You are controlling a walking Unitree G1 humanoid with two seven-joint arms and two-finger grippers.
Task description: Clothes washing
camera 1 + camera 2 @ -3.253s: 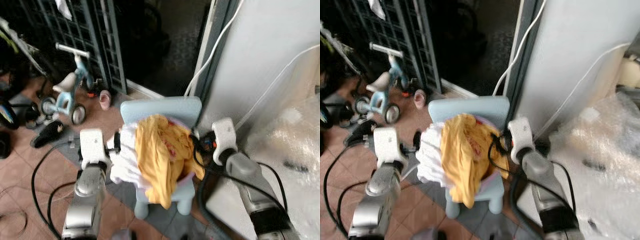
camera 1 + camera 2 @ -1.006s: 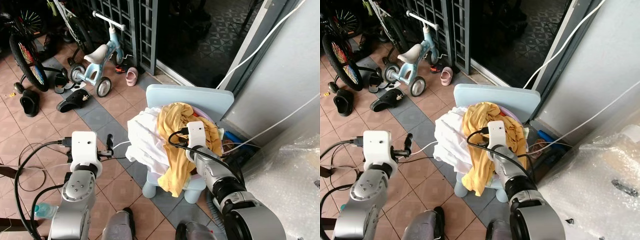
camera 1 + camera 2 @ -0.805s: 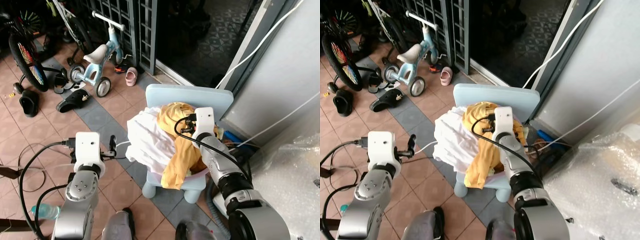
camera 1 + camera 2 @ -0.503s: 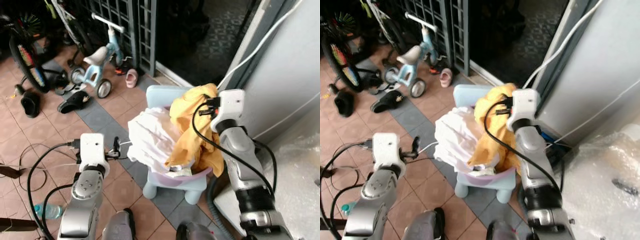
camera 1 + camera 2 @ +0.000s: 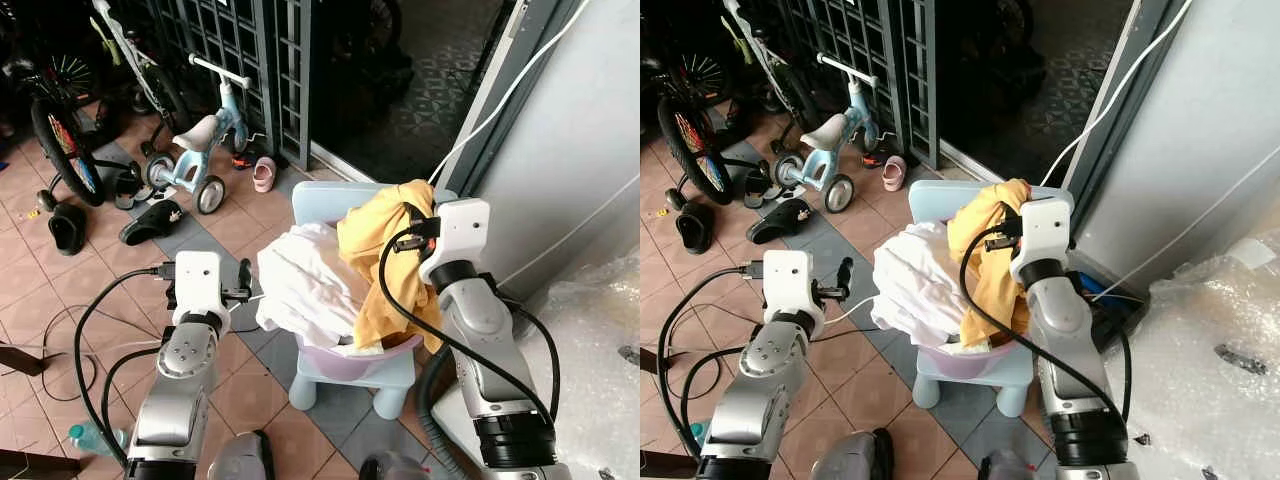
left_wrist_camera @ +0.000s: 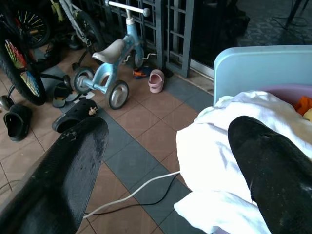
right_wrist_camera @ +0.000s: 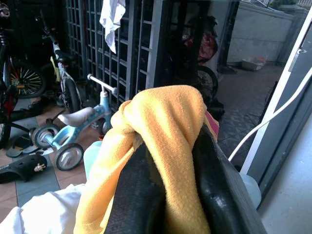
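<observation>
yellow cloth (image 5: 385,255) at frame centre, pinched in my right gripper (image 7: 170,170) above the basin (image 5: 360,358) on a chair (image 5: 330,205); left gripper (image 6: 165,161) spread; tiled floor (image 5: 60,270), no writing i can read.

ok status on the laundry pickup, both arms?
Right gripper shut on yellow garment, held above the basin. Left gripper open, beside white clothes, touching nothing. Garment's tail hangs into the pile.
</observation>
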